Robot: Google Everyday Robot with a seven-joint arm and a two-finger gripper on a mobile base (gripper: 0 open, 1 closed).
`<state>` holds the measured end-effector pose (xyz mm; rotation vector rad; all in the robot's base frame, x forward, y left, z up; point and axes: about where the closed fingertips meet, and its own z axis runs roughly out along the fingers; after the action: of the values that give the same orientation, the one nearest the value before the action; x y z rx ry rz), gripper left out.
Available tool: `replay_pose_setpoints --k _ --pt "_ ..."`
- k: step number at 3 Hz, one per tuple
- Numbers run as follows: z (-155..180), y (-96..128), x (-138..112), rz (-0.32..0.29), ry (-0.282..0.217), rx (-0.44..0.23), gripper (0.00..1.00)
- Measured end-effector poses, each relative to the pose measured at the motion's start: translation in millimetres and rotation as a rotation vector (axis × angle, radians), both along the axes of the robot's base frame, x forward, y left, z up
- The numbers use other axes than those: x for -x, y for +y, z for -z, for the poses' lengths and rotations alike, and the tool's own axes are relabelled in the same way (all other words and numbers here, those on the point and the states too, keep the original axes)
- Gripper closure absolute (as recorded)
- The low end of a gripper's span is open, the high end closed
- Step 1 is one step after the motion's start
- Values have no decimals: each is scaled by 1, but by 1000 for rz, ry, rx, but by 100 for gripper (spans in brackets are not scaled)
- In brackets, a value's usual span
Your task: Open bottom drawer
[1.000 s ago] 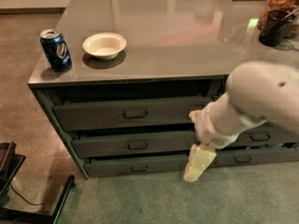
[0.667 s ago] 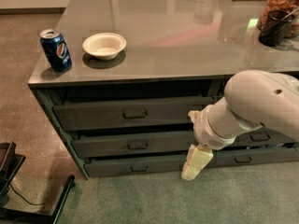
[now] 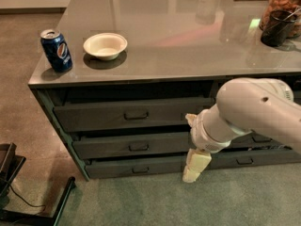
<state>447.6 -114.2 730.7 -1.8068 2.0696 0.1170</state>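
The bottom drawer is the slim dark grey-green front at the foot of the left stack, with a small dark pull handle at its centre. It looks closed or nearly so. My gripper hangs from the white arm, pointing down in front of the right end of that drawer, about level with it and right of the handle. The like slim drawer of the right stack is partly hidden behind my arm.
Two taller drawers sit above the bottom one. On the cabinet top stand a blue Pepsi can, a white bowl and a jar at the far right. A black stand is on the floor at left.
My arm and gripper have shifted slightly left and a little lower in front of the drawers. The drawers have not moved.
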Motion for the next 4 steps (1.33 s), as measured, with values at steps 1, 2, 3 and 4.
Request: replay_pose_setpoints --k 1,2,3,4 --pt "53 7 -19 -83 -43 55 0" --pt "115 17 -52 -123 -90 66 0" --pt "179 24 -78 -134 -78 64 0" --pt "252 21 -83 -103 7 85 0"
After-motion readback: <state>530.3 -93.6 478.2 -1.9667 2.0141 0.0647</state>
